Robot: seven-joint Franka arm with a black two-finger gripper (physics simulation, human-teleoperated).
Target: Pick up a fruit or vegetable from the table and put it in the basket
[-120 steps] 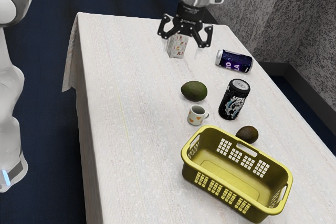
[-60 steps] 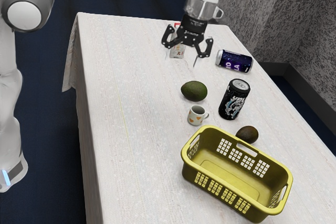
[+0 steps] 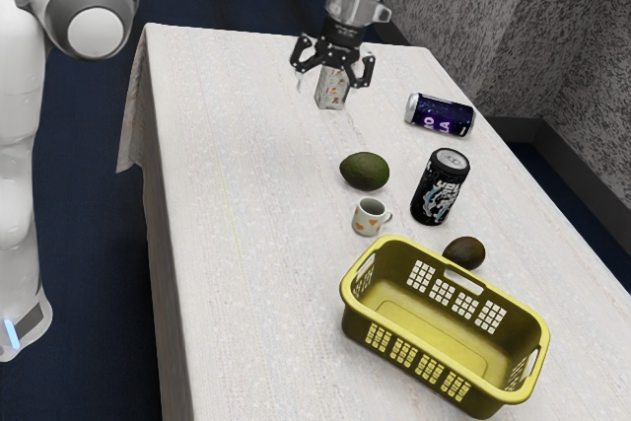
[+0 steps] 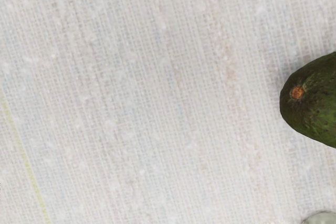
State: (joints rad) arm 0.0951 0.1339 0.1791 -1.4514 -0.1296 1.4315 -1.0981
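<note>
Exterior view: avocado (image 3: 365, 172) on table (image 3: 246, 244), right of center, just above mug (image 3: 369, 217) in frame. Gripper (image 3: 330, 87) upper center, fingers spread, nothing pinched, over by the box (image 3: 332, 98). Upright can (image 3: 440, 187) and lying can (image 3: 440, 115) at right. Basket (image 3: 444, 393) lower right, dark fruit (image 3: 464, 252) just beside it.

Wrist view: avocado, partly visible, stem end (image 4: 297, 93) showing, on pale woven cloth.

"LA" shows on a purple can (image 3: 441, 114) lying on its side; lettering on an upright black can (image 3: 440, 187) is illegible from here.
</note>
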